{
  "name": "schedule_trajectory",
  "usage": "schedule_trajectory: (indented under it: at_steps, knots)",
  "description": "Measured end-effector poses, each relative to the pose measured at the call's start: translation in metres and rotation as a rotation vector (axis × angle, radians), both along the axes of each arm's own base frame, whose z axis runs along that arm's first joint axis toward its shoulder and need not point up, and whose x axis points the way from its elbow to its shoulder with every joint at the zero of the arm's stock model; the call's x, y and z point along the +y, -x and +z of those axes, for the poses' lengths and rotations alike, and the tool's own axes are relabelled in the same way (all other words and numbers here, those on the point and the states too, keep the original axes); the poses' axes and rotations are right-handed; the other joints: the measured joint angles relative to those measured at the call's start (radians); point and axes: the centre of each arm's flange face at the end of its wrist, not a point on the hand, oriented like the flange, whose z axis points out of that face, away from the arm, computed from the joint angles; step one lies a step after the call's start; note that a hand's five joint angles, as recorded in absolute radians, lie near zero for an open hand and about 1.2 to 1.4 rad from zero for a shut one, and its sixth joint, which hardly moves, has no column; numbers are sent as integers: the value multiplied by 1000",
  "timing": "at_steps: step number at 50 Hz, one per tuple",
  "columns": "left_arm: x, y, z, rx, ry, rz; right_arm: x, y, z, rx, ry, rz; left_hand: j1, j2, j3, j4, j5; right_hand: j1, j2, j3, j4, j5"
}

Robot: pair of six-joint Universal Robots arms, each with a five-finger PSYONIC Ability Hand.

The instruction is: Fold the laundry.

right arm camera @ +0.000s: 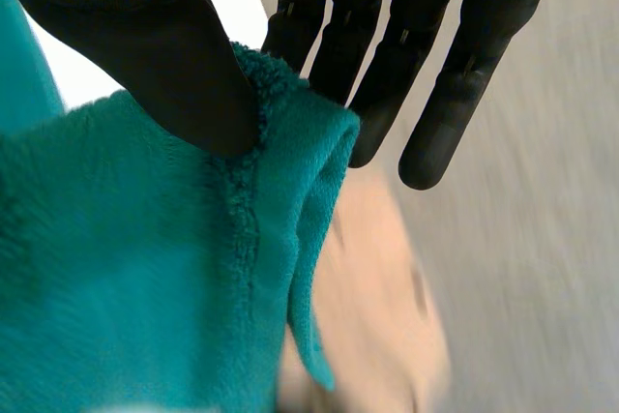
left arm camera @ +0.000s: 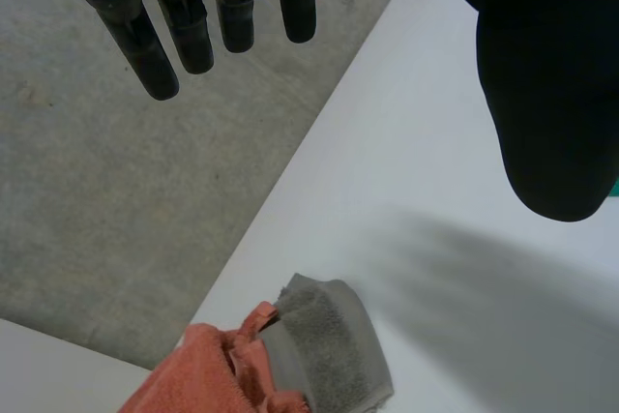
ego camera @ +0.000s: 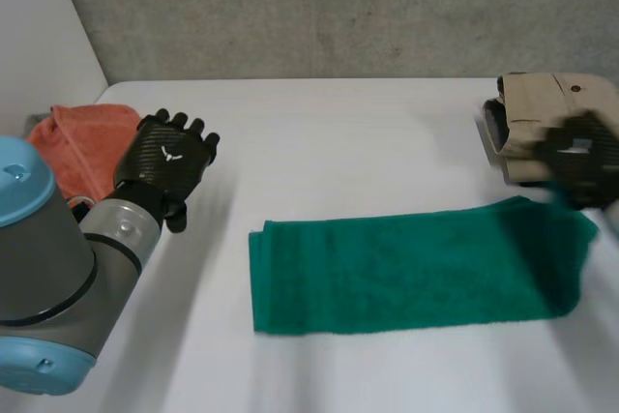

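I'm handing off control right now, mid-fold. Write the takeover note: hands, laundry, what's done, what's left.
Left hand: open, holding nothing, beside the orange towel at the table's left side.
Right hand: shut on the green towel, pinching its right end between thumb and fingers, lifted off the table.
Green towel: a long strip across the middle, left end lying flat.
Done: beige garment lies folded at the far right.
Left: probably carry the lifted end over to the left end, then fold the orange towel and the grey cloth bunched beside it.

We see bare table (ego camera: 358, 142) beyond the green towel (ego camera: 406, 268); an orange cloth (ego camera: 82, 142) blocks the left corner, folded beige clothes (ego camera: 542, 108) the right.
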Motion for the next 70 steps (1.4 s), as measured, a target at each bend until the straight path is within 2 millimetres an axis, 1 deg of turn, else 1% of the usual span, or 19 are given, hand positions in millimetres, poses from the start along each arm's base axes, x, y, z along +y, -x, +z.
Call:
schedule_trajectory:
  at_steps: [7,9,10,14,16,17,20,22,26,30,33,43,46,48,50,53,59,64,70]
  knots:
    - [5,-2,5,8,10,1,98,-122,-3,-5,50,466,0,0,0,0,0,0,0,0,0,0]
    - [6,-3,5,9,8,0,118,-138,-11,4,38,545,0,0,0,0,0,0,0,0,0,0]
    - [8,-3,4,13,4,0,142,-156,-24,22,16,632,0,0,0,0,0,0,0,0,0,0]
    - [9,-3,3,27,-8,0,171,-176,-50,72,-25,732,0,0,0,0,0,0,0,0,0,0]
    - [9,-3,2,33,-12,0,176,-179,-57,88,-36,745,0,0,0,0,0,-59,-91,-93,-97,-80]
    - [9,-3,2,41,-17,1,178,-181,-64,102,-51,747,0,0,0,0,0,-295,-347,-343,-328,-310]
    - [9,-2,1,49,-21,1,177,-180,-66,101,-69,726,0,0,0,0,0,-677,-737,-725,-734,-730]
    - [8,-2,2,55,-20,0,171,-176,-58,67,-80,683,0,0,0,0,0,-861,-927,-931,-943,-906]
    - [8,1,6,63,-10,-6,148,-155,-24,-93,-123,557,0,0,0,0,0,-887,-967,-983,-994,-941]
    - [9,4,9,68,0,-16,131,-129,-2,-260,-225,438,0,0,0,0,0,-887,-967,-984,-995,-941]
    - [10,7,10,70,4,-26,123,-110,0,-321,-314,355,0,0,0,0,0,-887,-967,-984,-995,-941]
    - [17,15,4,66,-4,-59,92,-45,-47,-82,-444,99,0,0,0,0,0,-829,-899,-912,-930,-884]
    - [18,17,0,63,-10,-65,81,-28,-64,1,-467,46,0,0,0,0,0,-508,-576,-593,-601,-559]
    - [19,18,-1,61,-13,-68,76,-22,-70,27,-474,28,0,0,0,0,0,-207,-178,-208,-215,-185]
    - [19,18,-2,61,-14,-68,73,-21,-73,32,-473,23,0,0,0,0,0,-70,-38,-62,-68,-36]
    - [19,18,-1,62,-11,-67,69,-27,-68,12,-445,34,0,0,0,0,0,-2,2,-9,-10,10]
    - [19,17,5,69,5,-64,75,-64,-30,-121,-326,142,0,0,0,0,0,-2,2,-4,-2,10]
    - [20,17,14,84,30,-63,105,-109,2,-241,-286,321,0,0,0,0,0,-2,2,-4,0,15]
    - [22,15,19,106,35,-59,161,-161,-10,-230,-370,543,0,0,0,0,0,-2,2,-4,0,17]
